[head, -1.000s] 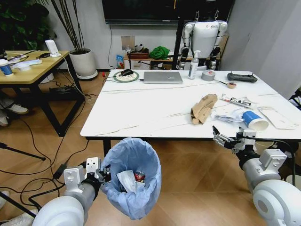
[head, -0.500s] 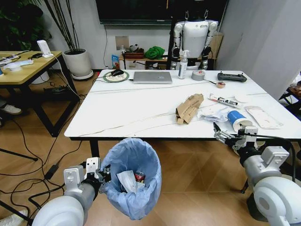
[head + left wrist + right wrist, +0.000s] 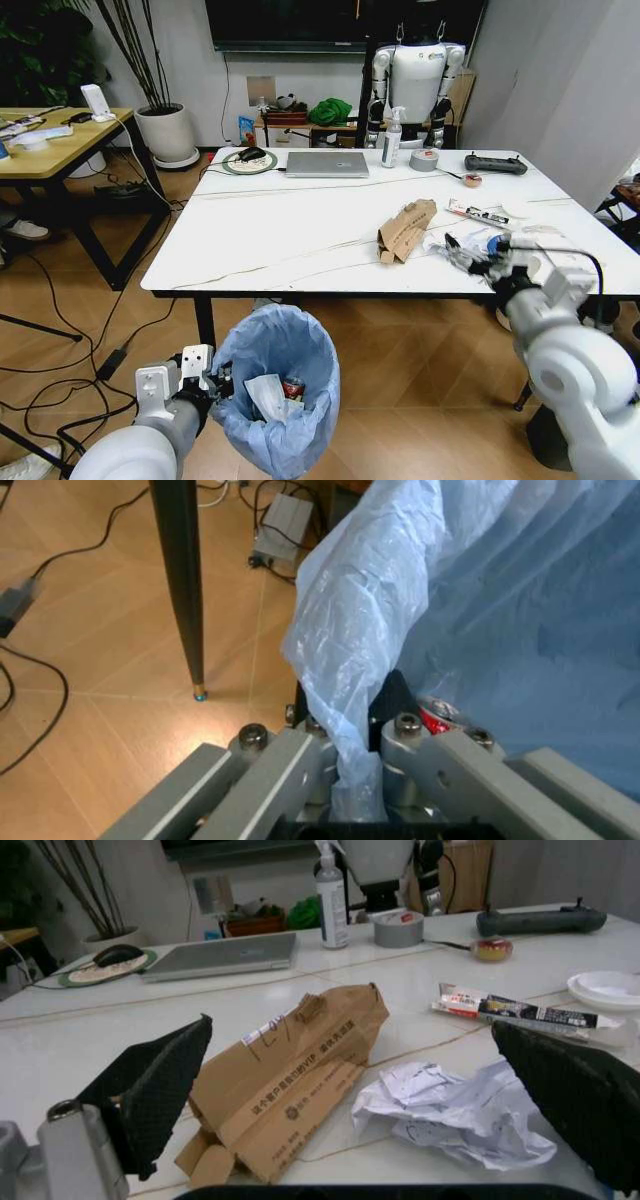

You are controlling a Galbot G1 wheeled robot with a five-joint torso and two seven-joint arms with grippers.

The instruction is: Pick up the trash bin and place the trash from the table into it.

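I have the bin [image 3: 275, 385] held low by the left gripper [image 3: 345, 772], which is clenched on the bag-lined rim, so the mouth sits just in front of the table [image 3: 300, 225] edge and below it, ready to catch what I drop. Inside I can see a red can [image 3: 292, 387] and some white paper already. The right gripper [image 3: 468, 256] is up over the table's right side with its fingers spread wide, facing the crumpled paper [image 3: 455, 1114] that lies just beside the torn cardboard [image 3: 285, 1076]. I judge the paper is the next pick, though it sits off toward the right pad.
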